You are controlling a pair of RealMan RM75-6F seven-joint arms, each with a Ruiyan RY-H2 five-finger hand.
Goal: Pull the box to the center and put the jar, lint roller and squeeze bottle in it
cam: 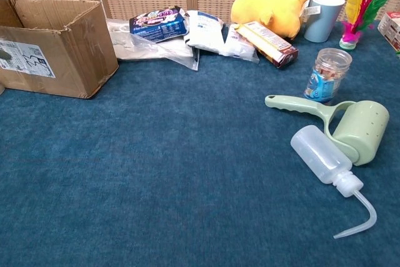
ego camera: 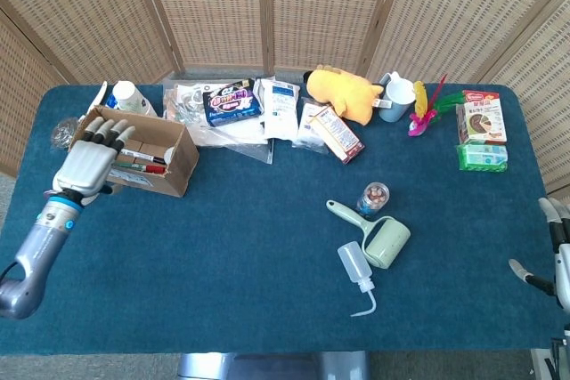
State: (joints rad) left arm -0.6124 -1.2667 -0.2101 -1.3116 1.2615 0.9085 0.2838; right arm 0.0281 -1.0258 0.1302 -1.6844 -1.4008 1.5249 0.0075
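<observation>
Leftmost, the left hand (ego camera: 89, 162) hovers over the near-left corner of the open cardboard box (ego camera: 169, 171), fingers spread and holding nothing; whether it touches the rim cannot be told. That box sits at the far left of the blue counter (ego camera: 249, 246), its long side running left to right and slightly angled, with markers (ego camera: 138, 159) lying inside and a white printed label (cam: 25, 57) on its front wall, too small to read. To reach the center the box must travel rightward, so the left hand is clearly the nearer one for the pull. Along the back edge lie a dark blue packet (ego camera: 232, 102) with unreadable writing, white pouches (ego camera: 280, 109), a yellow plush toy (ego camera: 343, 91) and a pale mug (ego camera: 398, 95). Right of center, close together, are the small clear jar (ego camera: 374, 198), the green lint roller (ego camera: 381, 233) with its handle pointing left, and the squeeze bottle (ego camera: 354, 266), its bent spout toward the near edge. The right hand (ego camera: 557, 251) waits at the far right edge, open and empty.
</observation>
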